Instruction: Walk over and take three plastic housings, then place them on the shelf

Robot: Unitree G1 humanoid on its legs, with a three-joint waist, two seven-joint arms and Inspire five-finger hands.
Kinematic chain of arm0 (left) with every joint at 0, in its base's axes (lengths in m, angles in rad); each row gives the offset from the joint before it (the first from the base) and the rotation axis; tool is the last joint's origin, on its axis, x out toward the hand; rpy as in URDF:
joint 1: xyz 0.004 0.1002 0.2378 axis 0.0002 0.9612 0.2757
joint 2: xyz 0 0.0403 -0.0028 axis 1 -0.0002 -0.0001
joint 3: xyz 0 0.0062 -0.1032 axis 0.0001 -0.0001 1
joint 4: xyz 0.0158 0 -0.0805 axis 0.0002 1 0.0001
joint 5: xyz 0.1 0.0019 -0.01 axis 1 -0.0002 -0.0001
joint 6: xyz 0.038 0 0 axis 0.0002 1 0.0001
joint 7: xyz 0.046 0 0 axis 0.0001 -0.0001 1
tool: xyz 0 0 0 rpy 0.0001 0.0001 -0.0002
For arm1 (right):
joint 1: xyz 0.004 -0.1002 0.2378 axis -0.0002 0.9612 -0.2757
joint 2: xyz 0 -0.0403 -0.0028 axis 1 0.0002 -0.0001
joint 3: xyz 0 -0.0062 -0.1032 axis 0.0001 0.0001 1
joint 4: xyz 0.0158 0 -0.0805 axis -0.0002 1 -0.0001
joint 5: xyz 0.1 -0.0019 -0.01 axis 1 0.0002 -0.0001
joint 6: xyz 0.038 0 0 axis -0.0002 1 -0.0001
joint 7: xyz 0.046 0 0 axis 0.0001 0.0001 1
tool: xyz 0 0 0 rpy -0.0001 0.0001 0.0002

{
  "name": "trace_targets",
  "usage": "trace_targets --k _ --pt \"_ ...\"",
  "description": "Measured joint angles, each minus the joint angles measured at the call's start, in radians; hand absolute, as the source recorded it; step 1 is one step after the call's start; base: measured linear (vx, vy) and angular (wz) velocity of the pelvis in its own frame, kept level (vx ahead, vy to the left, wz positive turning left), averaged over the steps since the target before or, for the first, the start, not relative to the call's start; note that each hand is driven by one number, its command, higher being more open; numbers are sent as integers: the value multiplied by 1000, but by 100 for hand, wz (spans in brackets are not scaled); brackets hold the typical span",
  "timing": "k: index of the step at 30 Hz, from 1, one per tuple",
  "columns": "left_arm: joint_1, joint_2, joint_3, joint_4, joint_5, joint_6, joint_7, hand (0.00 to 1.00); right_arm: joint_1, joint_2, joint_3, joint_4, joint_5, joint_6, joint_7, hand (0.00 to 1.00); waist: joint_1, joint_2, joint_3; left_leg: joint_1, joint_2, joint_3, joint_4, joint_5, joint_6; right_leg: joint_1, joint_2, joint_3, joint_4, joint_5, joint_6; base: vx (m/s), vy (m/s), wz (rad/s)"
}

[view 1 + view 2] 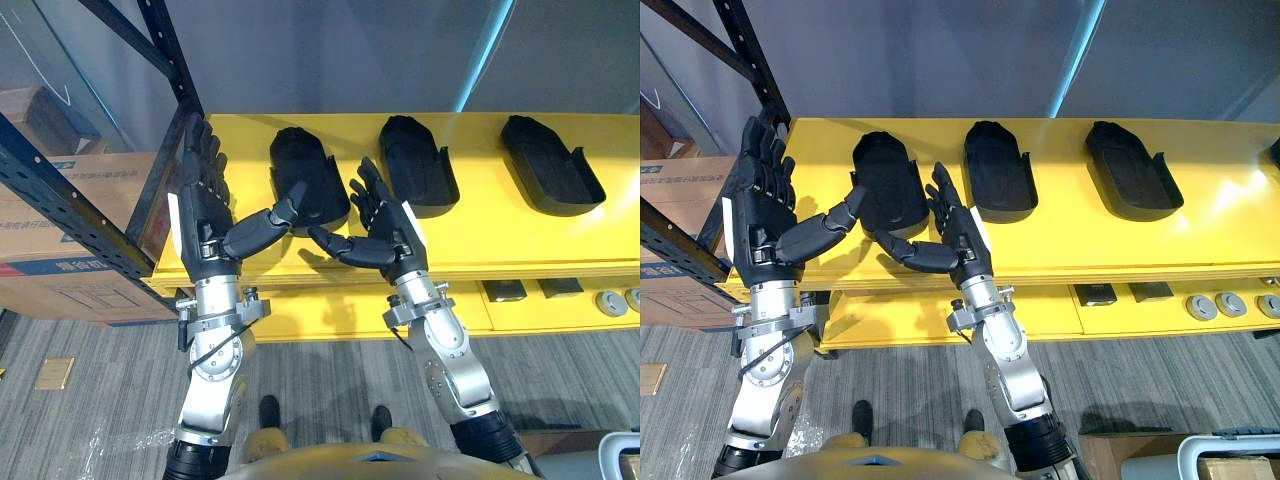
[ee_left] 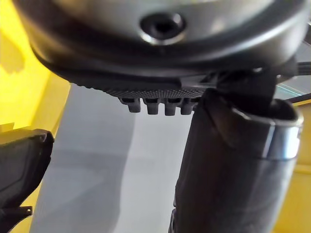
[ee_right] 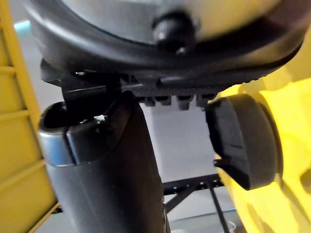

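Three black plastic housings lie in a row on the yellow table (image 1: pixel 500 240): a left one (image 1: pixel 308 180), a middle one (image 1: pixel 420 165) and a right one (image 1: pixel 550 165). My left hand (image 1: pixel 205 215) is raised over the table's left end, just left of the left housing, open with straight fingers and its thumb reaching toward that housing. My right hand (image 1: pixel 390 230) hovers at the front edge between the left and middle housings, open, thumb pointing left. Neither hand holds anything. A housing (image 3: pixel 245 141) shows past the right thumb (image 3: pixel 107 165), and a housing's edge (image 2: pixel 22 165) shows in the left wrist view.
A dark metal shelf rack (image 1: pixel 60 200) stands at the left with cardboard boxes (image 1: pixel 70 270) under it. The table's lower level holds small dark parts (image 1: pixel 505 290) and round metal pieces (image 1: pixel 610 300). Grey carpet lies in front of the table.
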Motion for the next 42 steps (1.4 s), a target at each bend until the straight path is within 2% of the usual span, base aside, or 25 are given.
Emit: trace_targets --k 12,31,38,42 --pt "0 -1 -29 0 0 0 2 100 0 2 55 57 -2 0 2 100 0 0 0 -2 0 -7 0 -1 -3 0 0 -5 3 -7 -10 -9 -1 0" --pt "0 -3 -39 0 3 -1 24 100 -36 3 136 112 14 -34 88 100 2 0 0 -10 -1 -28 0 7 -1 4 1 -27 5 -9 -12 -4 -2 1" --pt "0 -4 -37 -3 3 -15 32 100 -43 3 174 112 16 -34 79 100 6 0 -1 -18 -1 -43 0 13 0 7 2 -43 5 -12 -16 -19 -6 6" --pt "0 -4 -38 -3 3 -15 25 100 -43 5 198 112 8 -34 29 100 6 -1 -1 -18 -1 -43 0 13 0 7 2 -43 5 -11 -16 0 0 0"
